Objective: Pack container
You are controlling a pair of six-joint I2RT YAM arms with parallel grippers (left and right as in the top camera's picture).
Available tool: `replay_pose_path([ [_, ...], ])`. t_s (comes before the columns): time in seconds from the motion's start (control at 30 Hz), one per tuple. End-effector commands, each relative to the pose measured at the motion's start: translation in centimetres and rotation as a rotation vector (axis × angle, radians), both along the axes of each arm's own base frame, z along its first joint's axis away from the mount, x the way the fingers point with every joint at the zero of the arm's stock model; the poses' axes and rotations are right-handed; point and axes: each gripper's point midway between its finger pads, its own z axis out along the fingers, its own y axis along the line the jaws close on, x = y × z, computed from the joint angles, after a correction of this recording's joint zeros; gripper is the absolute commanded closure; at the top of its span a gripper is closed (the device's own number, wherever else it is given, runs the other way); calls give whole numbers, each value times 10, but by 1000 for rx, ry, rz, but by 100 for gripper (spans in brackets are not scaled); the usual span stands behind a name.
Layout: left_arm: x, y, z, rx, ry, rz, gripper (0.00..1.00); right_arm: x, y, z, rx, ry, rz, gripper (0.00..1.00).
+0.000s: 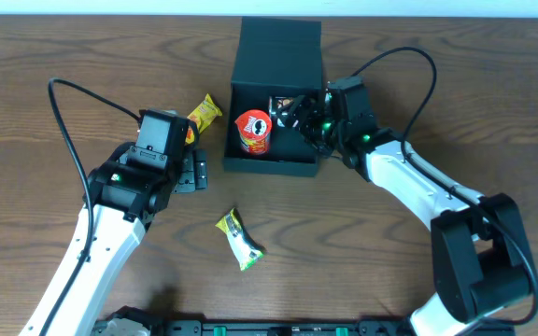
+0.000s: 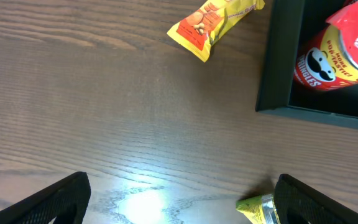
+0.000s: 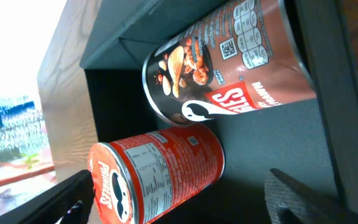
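Note:
The dark teal container (image 1: 271, 167) stands at the back middle of the table, its flap lid (image 1: 278, 42) folded back. Inside it a red chip can (image 1: 254, 131) stands upright, with a dark brown can (image 1: 281, 103) behind it. My right gripper (image 1: 304, 117) reaches in over the right wall. In the right wrist view this gripper (image 3: 185, 199) is open, the red can (image 3: 160, 171) near its left finger and a gap to the right finger (image 3: 316, 199). My left gripper (image 1: 191, 171) hovers open over bare wood left of the container, holding nothing.
A yellow snack packet (image 1: 204, 114) lies just left of the container. A green-yellow packet (image 1: 239, 239) lies in front, nearer the table's front edge; its tip (image 2: 257, 208) shows by my left gripper's right finger (image 2: 328, 202). Cables loop over both arms.

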Motion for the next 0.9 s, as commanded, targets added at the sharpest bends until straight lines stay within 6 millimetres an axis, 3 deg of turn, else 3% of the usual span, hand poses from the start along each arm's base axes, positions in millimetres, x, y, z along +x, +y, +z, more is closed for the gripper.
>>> replay_pose_path([
  [0.0, 2, 0, 2, -6, -9, 9, 4, 7, -3, 28, 14, -66, -15, 20],
  [0.07, 3, 0, 3, -7, -13, 9, 4, 6, -2, 36, 28, -77, -5, 45],
  [0.1, 3, 0, 3, -8, -16, 9, 5, 5, -2, 39, 30, -83, -5, 62],
  [0.13, 4, 0, 3, -9, -20, 9, 4, 5, -2, 42, 31, -87, -6, 85],
  [0.17, 5, -1, 4, -11, -25, 9, 5, 4, -2, 44, 33, -89, -4, 98],
  [0.63, 11, -3, 3, -16, -40, 9, 5, -7, 28, 48, 64, -90, 25, 99],
  [0.87, 12, -3, -7, -7, -8, 8, 5, -9, 41, 37, 69, -75, 40, 99],
])
